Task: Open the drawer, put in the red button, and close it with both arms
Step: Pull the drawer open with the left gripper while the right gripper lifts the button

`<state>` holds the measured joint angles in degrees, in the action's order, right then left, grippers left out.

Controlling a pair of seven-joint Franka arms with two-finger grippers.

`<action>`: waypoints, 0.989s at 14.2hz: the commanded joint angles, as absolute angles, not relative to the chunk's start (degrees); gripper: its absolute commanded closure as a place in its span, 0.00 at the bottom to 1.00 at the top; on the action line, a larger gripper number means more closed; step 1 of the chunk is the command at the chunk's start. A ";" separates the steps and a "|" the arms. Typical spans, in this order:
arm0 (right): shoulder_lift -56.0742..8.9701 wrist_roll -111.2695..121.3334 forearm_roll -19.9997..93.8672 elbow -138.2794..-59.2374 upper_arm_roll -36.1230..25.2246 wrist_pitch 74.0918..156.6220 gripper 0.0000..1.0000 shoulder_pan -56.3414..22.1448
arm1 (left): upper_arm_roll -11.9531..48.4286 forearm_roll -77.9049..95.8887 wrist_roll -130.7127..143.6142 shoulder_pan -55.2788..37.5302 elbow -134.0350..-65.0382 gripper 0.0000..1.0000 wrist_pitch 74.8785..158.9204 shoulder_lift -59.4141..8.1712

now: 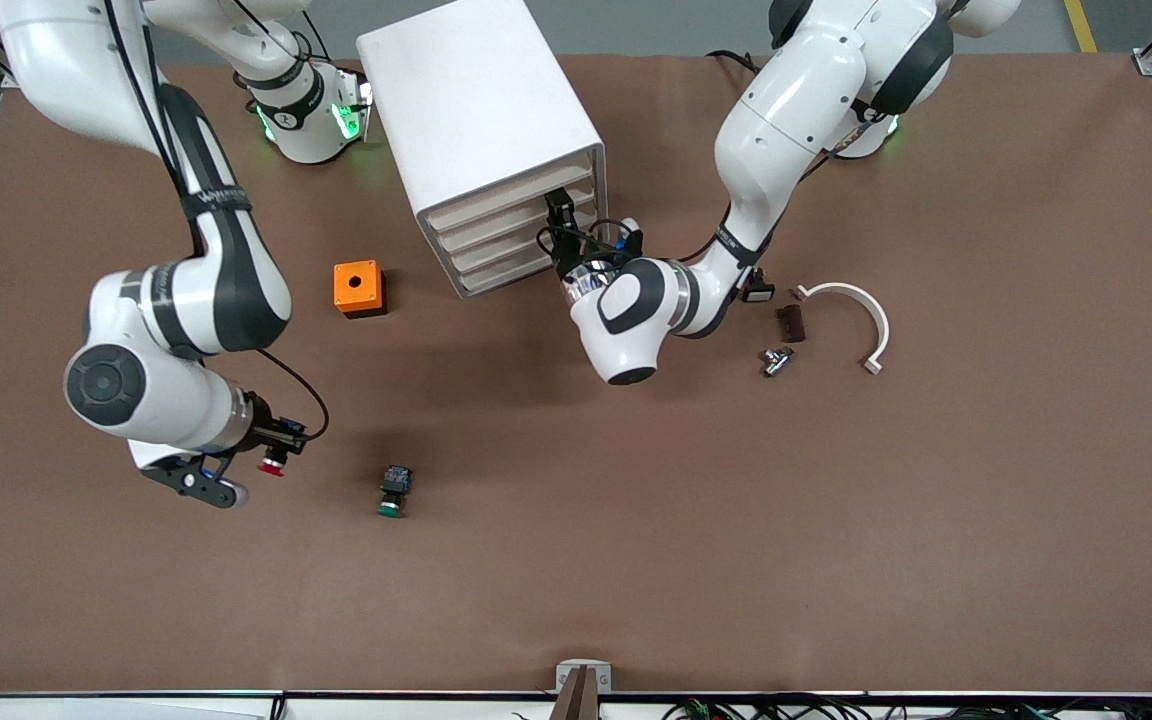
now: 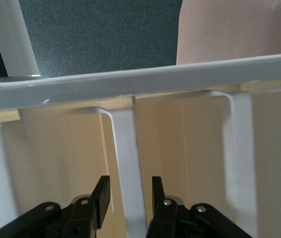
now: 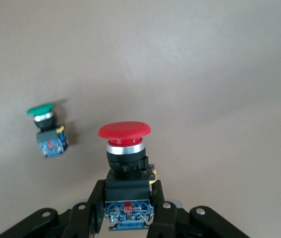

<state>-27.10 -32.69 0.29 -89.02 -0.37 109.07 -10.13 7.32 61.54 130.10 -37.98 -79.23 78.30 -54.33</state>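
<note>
The white cabinet (image 1: 481, 110) stands at the table's middle, toward the robots' bases, with its four pale drawers (image 1: 496, 235) all pushed in. My left gripper (image 1: 558, 212) is at the upper drawer fronts, at the end toward the left arm. In the left wrist view it (image 2: 129, 191) is open, with a white upright handle strip (image 2: 128, 148) between its fingers and not touching them. My right gripper (image 1: 266, 452) is shut on the red button (image 1: 272, 464) and holds it above the table toward the right arm's end. In the right wrist view (image 3: 128, 208) the red button (image 3: 124, 144) shows with its cap pointing away from the gripper.
A green-capped button (image 1: 394, 492) (image 3: 46, 131) lies on the table beside the right gripper. An orange box with a hole (image 1: 358, 288) sits beside the cabinet. A white curved piece (image 1: 861, 310), a dark block (image 1: 791, 322) and a metal part (image 1: 776, 360) lie toward the left arm's end.
</note>
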 commanded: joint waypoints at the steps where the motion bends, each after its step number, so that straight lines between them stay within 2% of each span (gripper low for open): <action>1: -21.99 -38.47 0.44 -90.79 0.17 104.08 1.00 -10.37 | 7.21 62.31 130.70 -38.41 -78.75 0.73 76.99 -54.58; 4: -17.24 -44.98 0.53 -91.32 0.26 100.65 1.00 -13.00 | 7.12 62.58 131.04 -38.06 -78.75 0.85 76.99 -54.84; 9: -11.26 -49.91 1.32 -91.14 0.35 96.42 1.00 -16.43 | 6.94 62.93 132.01 -36.04 -78.57 0.88 76.99 -55.37; 14: -12.04 -63.16 1.49 -91.32 0.26 98.25 1.00 -23.10 | 6.77 63.54 132.10 -32.53 -78.49 0.88 77.17 -56.07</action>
<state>-12.40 -57.51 1.22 -90.35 0.56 96.72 -19.88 6.87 62.22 130.90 -33.76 -79.39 78.06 -54.96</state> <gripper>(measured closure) 0.595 0.881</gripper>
